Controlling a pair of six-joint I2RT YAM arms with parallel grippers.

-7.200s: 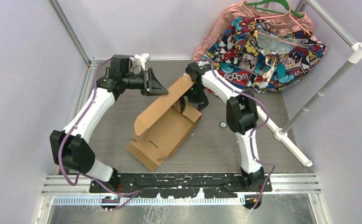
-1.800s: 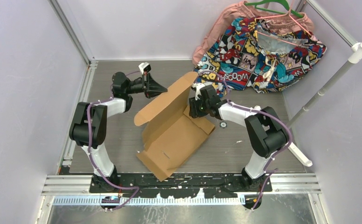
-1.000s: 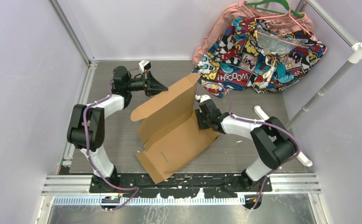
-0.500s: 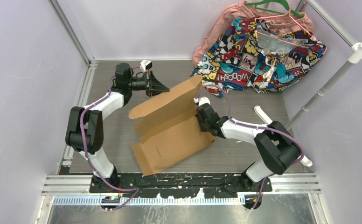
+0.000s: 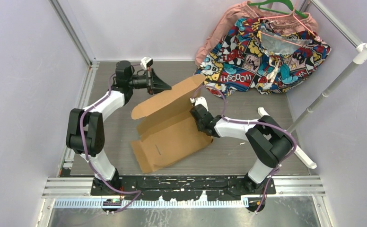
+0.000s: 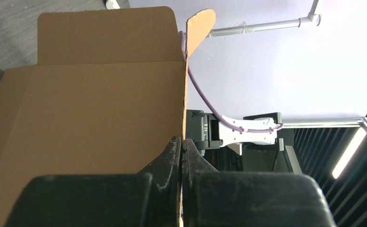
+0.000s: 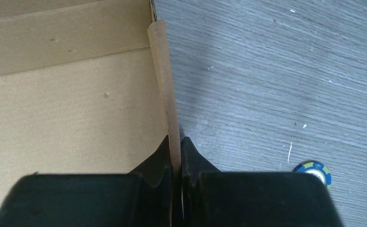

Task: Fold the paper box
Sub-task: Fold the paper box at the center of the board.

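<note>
The paper box [image 5: 167,135] is a brown cardboard sheet, partly folded, lying mid-table with one large flap raised toward the back. My left gripper [image 5: 168,88] is shut on the edge of that raised flap. In the left wrist view the flap [image 6: 91,109] fills the left half and its edge runs down between the closed fingers of the left gripper [image 6: 182,140]. My right gripper [image 5: 197,117] is shut on the box's thin right side wall. In the right wrist view that wall [image 7: 165,80] stands upright in the right gripper [image 7: 176,140], with the box floor to its left.
A comic-print cloth [image 5: 266,52] and a pink garment on a green hanger lie at the back right. A white pipe rail [image 5: 333,82] slants along the right side. A small blue-rimmed chip [image 7: 314,171] lies on the grey table beside the right gripper.
The right gripper has closed on the box's side wall and moved down and toward the front. The box has swung. The left gripper still holds the flap and has barely moved.
</note>
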